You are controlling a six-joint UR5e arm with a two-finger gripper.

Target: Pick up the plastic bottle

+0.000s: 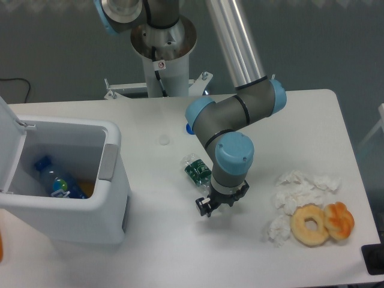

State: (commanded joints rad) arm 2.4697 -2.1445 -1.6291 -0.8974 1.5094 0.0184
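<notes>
Plastic bottle (pixel 196 168) lay on its side near the middle of the bench (pixel 180 252), green label band up, partly tucked behind the arm's wrist housing. Nothing held it; it just rested loose on the surface.

Tool (pixel 207 206) sat low over the bench, just toward the front edge from the bottle and right at its clear end, touching it. Fingers were small and dark from this view, so I couldn't tell whether they were spread or pressed together. Nothing visibly between them. My read: grasp phase, fingers starting to close at the bottle's clear end.

Room to move:
- Bin (pixel 108 180) stood at the left edge, lid open, with a blue-label bottle (pixel 55 180) inside. Bare bench showed between bin wall and target, so there was room for a sideways correction.
- Crumpled tissues (pixel 300 186) and two doughnuts (pixel 324 223) clustered toward the front right corner, well apart from the bottle.
- Blue cap (pixel 189 127) lay toward the back edge, mostly hidden by the elbow; not in the path.
- Front edge had bare surface ahead of the tool.

Likely risk: the bottle is light, dented and lying down, so a nudge from one finger could roll it toward the bin before closure.
</notes>
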